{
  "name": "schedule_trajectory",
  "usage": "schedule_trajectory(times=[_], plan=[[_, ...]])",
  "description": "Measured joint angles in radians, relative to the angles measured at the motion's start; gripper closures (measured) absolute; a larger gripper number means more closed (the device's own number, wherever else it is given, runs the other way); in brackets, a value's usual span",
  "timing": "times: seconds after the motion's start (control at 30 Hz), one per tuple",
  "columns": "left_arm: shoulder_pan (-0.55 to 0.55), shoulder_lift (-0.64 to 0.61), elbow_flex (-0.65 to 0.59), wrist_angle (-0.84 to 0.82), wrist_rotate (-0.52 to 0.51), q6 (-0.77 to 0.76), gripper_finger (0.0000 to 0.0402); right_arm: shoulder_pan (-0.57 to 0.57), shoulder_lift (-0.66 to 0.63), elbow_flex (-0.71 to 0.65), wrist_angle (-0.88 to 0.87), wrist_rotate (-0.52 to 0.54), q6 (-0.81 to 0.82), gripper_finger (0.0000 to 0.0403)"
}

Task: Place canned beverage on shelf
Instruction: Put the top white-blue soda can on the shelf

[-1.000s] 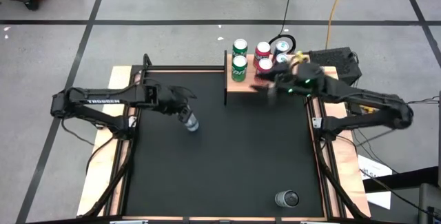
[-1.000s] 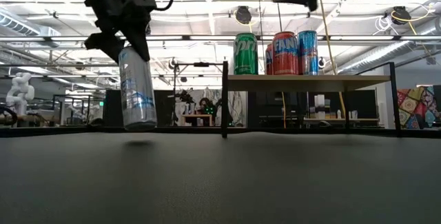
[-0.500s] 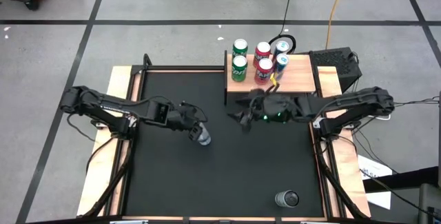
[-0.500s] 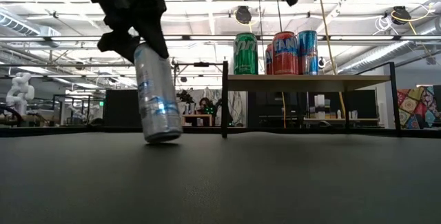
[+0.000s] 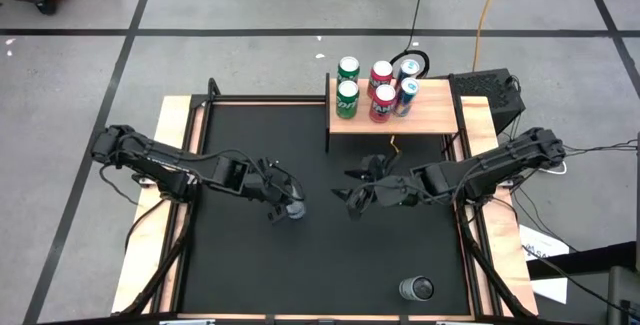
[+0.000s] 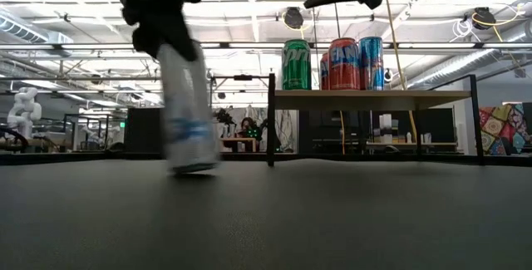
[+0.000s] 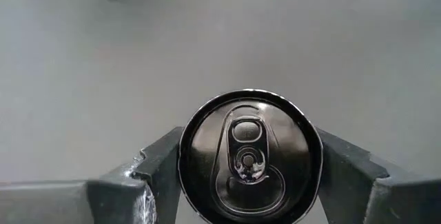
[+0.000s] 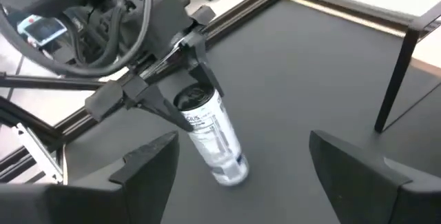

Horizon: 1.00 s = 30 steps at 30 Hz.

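Note:
My left gripper (image 5: 283,203) is shut on a silver can with blue print (image 5: 294,209), over the middle of the black mat. The low view shows the can blurred (image 6: 188,112); its base is low over the mat. My right gripper (image 5: 350,201) stands open just right of the can, facing it, with nothing between its fingers (image 8: 155,156). The wooden shelf (image 5: 432,117) at the far right carries several upright cans, among them green (image 5: 347,96) and red (image 5: 383,102). My left gripper pinches the can's upper wall just under the rim (image 7: 182,160) between its two fingers, one on each side. The fingers come slanting down from the table's left. The can leans with its base (image 8: 231,173) toward the right; I cannot tell whether the base touches the mat.
One dark can (image 5: 416,288) stands alone near the mat's near right edge. The shelf's black posts (image 6: 271,120) rise at the mat's far side. Wooden borders (image 5: 178,115) frame the mat.
My left gripper has carried the can toward the table's right and near edge and lowered it; the can has stayed leaning. My right gripper has left the shelf, moving toward the near edge and the table's middle, and has come down beside the can.

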Motion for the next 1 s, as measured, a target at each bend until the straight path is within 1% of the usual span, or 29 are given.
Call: schedule_trajectory(times=[0.07, 0.17, 0.37, 0.47, 0.57, 0.63, 0.83, 1.0], plan=[[-0.006, 0.000, 0.028, -0.072, -0.034, 0.045, 0.0151, 0.005, 0.000, 0.000, 0.000, 0.012, 0.002, 0.0092], [-0.008, 0.000, 0.042, -0.069, -0.089, 0.067, 0.0151, 0.003, 0.000, 0.000, 0.001, 0.028, 0.010, 0.0092], [-0.008, 0.015, 0.043, -0.064, -0.097, 0.040, 0.0151, 0.002, 0.000, 0.000, -0.002, 0.029, -0.029, 0.0092], [-0.008, 0.031, 0.043, -0.056, -0.100, 0.029, 0.0143, 0.002, 0.000, 0.000, -0.002, 0.027, -0.018, 0.0092], [-0.006, 0.056, 0.045, -0.049, -0.113, -0.037, 0.0120, 0.002, 0.000, 0.000, -0.002, 0.026, 0.046, 0.0092], [-0.006, 0.073, 0.045, -0.054, -0.111, -0.072, 0.0097, 0.002, 0.000, 0.000, -0.002, 0.026, 0.045, 0.0092], [-0.007, 0.060, 0.047, -0.032, -0.058, -0.067, 0.0037, 0.002, 0.023, 0.000, -0.010, 0.026, 0.028, 0.0092], [-0.006, 0.019, 0.106, -0.088, -0.038, -0.017, 0.0017, 0.002, 0.113, 0.000, 0.048, 0.025, 0.010, 0.0092]])
